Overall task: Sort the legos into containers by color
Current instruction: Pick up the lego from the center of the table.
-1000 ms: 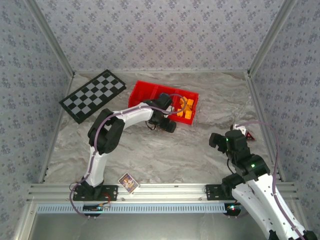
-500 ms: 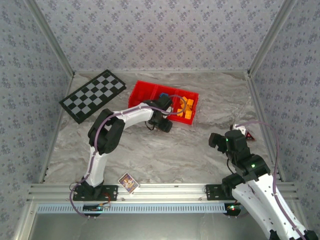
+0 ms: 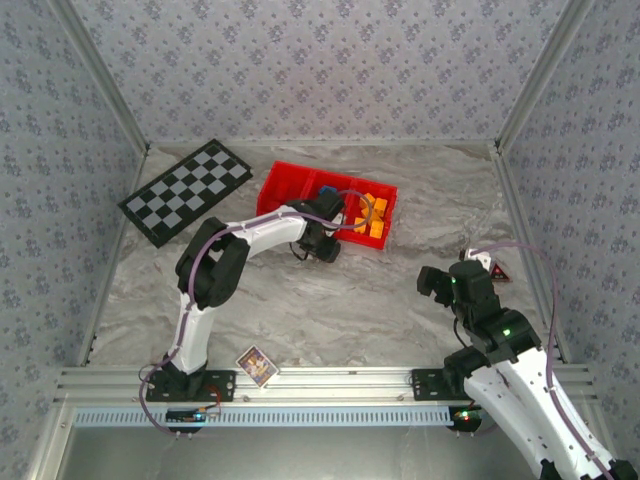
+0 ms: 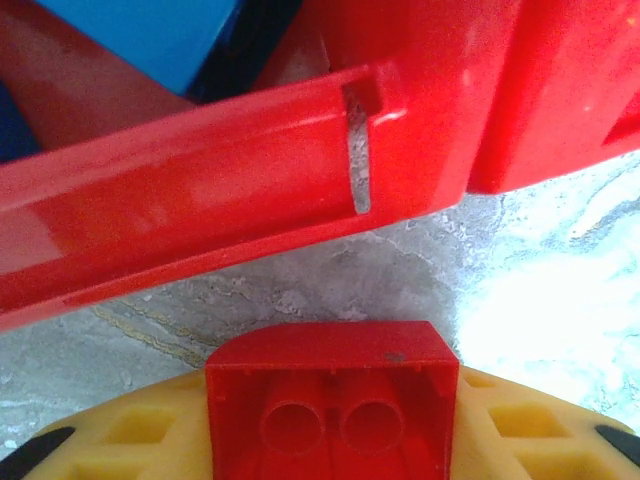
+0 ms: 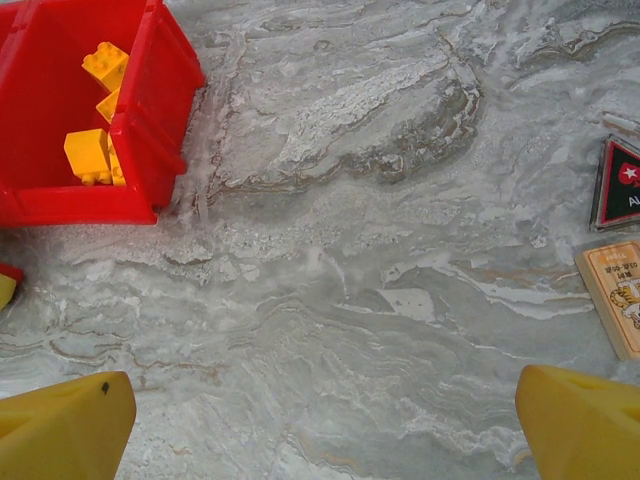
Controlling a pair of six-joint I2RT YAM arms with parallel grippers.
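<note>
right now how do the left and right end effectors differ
Grip: the left end effector is shut on a red lego brick, while the right end effector is open with nothing between its fingers.
Place: the left one is close up to the outer wall of the red tray, while the right one hangs over the marbled tabletop, away from the tray.
Shared: both have yellow fingers.

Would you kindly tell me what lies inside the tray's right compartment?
Orange-yellow legos lie in the red tray's right compartment. The left arm's cable crosses it, hiding a strip of its floor.
</note>
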